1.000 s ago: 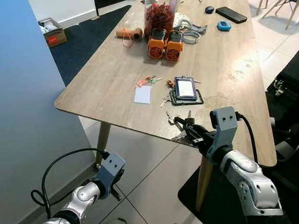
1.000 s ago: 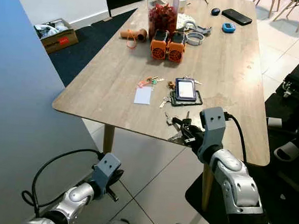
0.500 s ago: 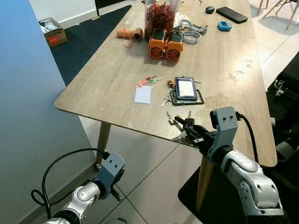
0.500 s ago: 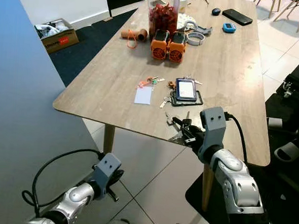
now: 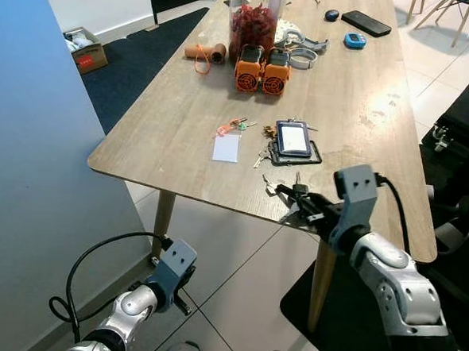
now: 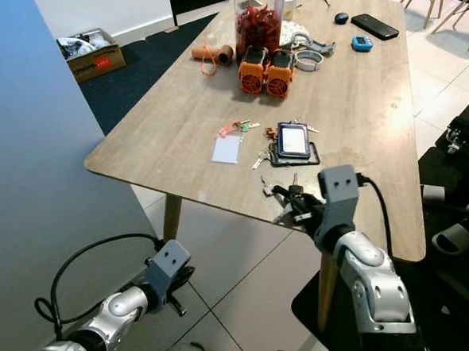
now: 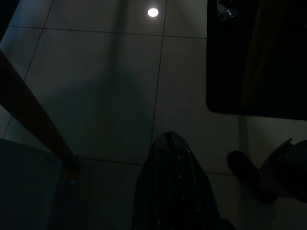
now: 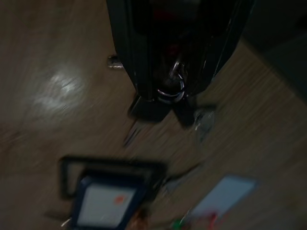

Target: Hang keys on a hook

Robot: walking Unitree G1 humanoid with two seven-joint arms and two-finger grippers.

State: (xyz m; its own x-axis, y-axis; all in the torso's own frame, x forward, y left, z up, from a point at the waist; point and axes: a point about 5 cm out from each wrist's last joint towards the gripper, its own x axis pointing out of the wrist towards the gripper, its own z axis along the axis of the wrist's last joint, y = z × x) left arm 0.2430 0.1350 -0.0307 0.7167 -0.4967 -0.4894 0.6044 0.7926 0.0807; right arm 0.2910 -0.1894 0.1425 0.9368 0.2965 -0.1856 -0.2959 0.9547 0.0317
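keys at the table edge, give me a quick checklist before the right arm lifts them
1. Right gripper is at the keys, near edge of the wooden table: ok.
2. Fingers closed on the key ring: ok. The right wrist view shows a metal ring held between the two black fingers.
3. Whole bunch off the table: cannot tell; some keys seem to trail on the wood.
4. Nearby clutter clear of the lift: ok. The framed card holder and white card lie apart from the gripper.
5. Hook located: not ok, none seen from the head views.
6. Left gripper out of the way: ok, hanging low beside the table leg.
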